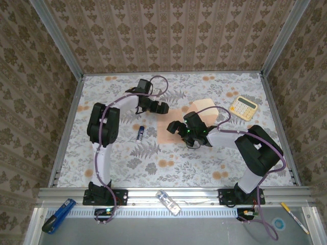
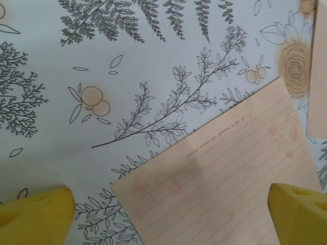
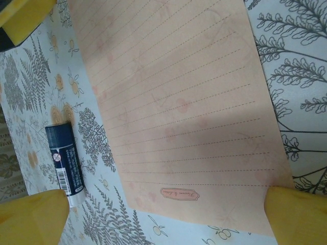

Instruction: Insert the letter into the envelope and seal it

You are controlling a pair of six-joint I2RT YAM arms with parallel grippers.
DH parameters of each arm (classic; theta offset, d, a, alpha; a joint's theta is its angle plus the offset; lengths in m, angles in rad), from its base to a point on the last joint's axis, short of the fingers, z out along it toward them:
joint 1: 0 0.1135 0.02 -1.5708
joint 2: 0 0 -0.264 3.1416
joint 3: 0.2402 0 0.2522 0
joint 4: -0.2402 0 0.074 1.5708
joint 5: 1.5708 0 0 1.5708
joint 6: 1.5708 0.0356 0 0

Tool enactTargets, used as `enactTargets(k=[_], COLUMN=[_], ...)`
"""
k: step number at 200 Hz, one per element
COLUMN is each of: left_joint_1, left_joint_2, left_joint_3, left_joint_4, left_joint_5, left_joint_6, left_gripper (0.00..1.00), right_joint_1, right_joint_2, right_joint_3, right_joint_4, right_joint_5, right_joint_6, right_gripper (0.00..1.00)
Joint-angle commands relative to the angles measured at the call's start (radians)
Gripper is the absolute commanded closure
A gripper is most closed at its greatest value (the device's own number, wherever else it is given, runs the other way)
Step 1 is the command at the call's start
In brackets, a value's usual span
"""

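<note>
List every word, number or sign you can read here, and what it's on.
Nothing reads clearly.
Letter, oval label: script, too small to read.
Blue tube: white print and a round sign, blurred.
Calculator: keys too small to read.

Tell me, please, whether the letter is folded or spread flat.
Spread flat: the letter lies as one open sheet on the table, its ruled lines running unbroken edge to edge.
</note>
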Motion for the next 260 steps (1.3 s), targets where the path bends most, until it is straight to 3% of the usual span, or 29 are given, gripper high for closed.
enactTargets(k=[1, 103, 235, 260], left_joint_1=[-0.011, -0.021, -0.061, -0.062], left_joint_2=[0.022, -0.019, -0.059, -0.068], left_joint_3=[0.004, -0.108, -0.123, -0.120], left_joint_4=[-0.025, -0.029, -0.073, -0.084], left_joint_5=[-0.013, 0.148, 0.233, 0.306], left_joint_6=[0.001, 0.029, 0.018, 0.016], left_gripper=[0.03, 0.03, 0.03, 0.03], right_joint_1=[0.006, 0.011, 0.012, 0.012], right_joint_2=[0.003, 0.034, 0.062, 0.065], right_joint_3=[0.025, 0.084, 0.059, 0.058], right_joint_4=[-0.056, -0.098, -0.092, -0.089], right_joint_5=[0.011, -0.003, 0.009, 0.008], right_joint_6=[-0.031, -0.088, -0.105, -0.105], right_gripper=[0.00, 0.00, 0.00, 0.00])
